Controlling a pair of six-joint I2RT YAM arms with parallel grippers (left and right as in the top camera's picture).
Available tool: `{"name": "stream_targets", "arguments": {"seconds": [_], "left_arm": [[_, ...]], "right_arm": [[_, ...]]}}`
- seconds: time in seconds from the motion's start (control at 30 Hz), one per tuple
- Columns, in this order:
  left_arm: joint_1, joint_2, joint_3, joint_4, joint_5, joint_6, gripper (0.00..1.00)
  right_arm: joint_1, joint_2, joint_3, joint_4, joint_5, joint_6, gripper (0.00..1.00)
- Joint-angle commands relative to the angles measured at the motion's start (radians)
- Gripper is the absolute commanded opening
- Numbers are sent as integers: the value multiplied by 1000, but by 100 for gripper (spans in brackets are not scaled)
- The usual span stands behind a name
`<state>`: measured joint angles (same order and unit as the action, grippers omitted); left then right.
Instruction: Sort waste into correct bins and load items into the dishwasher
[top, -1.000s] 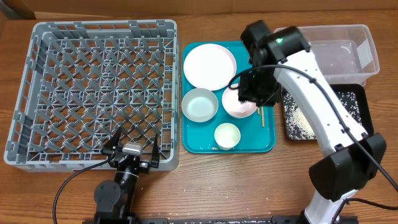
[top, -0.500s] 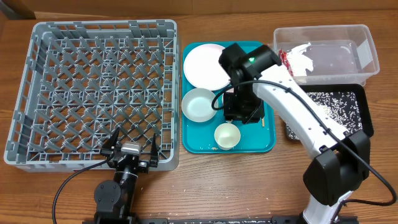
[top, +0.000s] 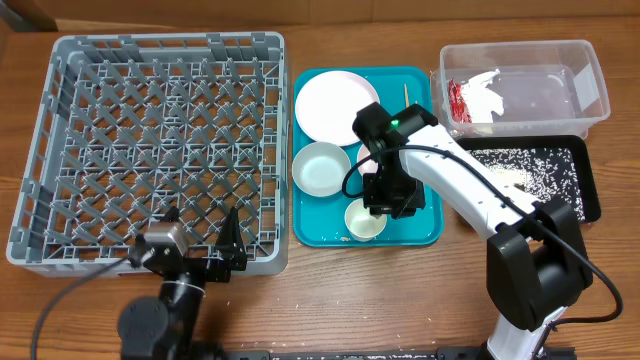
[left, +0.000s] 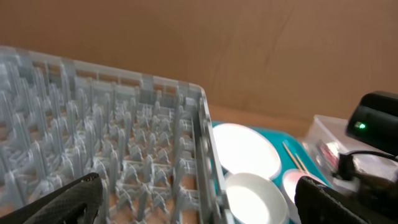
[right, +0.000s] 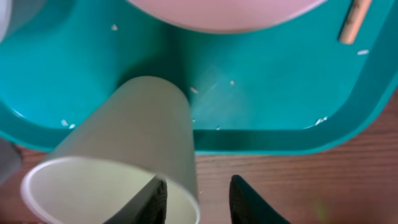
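Note:
My right gripper (top: 383, 206) is low over the small cup (top: 363, 219) at the front of the teal tray (top: 312, 232). In the right wrist view its open fingers (right: 199, 200) straddle the wall of the cup (right: 118, 149), one inside and one outside. The large plate (top: 337, 105), a bowl (top: 320, 168), the small pink plate (right: 224, 11) and the chopsticks (top: 406, 94) are on the tray. My left gripper (top: 195, 256) is open and empty at the front edge of the grey dish rack (top: 60, 150). The red wrapper (top: 458, 98) and white paper (top: 487, 92) are in the clear tub (top: 595, 75). Rice covers the black tray (top: 585, 190). I see no brown lump.
The left wrist view looks across the rack (left: 124, 143) to the plate (left: 249, 149), the bowl (left: 255, 199) and the right arm (left: 373, 124). A few rice grains lie on the teal tray (right: 280, 81). Bare wood runs along the table front.
My right arm has moved forward from over the small pink plate and lowered onto the cup. My left gripper has shifted left and turned at the rack's front edge.

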<state>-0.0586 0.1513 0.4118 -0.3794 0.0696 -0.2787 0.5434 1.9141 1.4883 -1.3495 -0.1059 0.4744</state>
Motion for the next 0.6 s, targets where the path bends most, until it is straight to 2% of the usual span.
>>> {"name": "stream_targets", "arguments": {"seconds": [0.0,0.07,0.13,0.2,0.23,0.33,0.43,0.5,0.57], "left_arm": [[0,182,151,-43,84,-66,100],[0,281,219,-63,134,-66,100],[0,425,325,-101,208,-66,100],[0,564,428,-131,276,-65,100],[0,600,454,-134,292,-65,100],[0,716,515,-133,358,-67,100],[0,831,521,-117,488,-113,100],[-1,894,521,-117,588,-205,100],[-1,985,521,-118,776,-512,100]], "right_arm": [[2,-8,-42,28,15,-3,25],[2,-8,-57,40,15,-2,24],[2,-8,-71,48,14,-2,20],[2,-8,-71,52,14,-2,6],[2,-8,-71,55,14,-2,4],[-3,-9,-66,53,7,-2,4],[-36,-41,-24,38,-52,-3,4],[-77,-87,15,26,-90,-18,4],[-208,-195,53,23,-171,-50,4]]}}
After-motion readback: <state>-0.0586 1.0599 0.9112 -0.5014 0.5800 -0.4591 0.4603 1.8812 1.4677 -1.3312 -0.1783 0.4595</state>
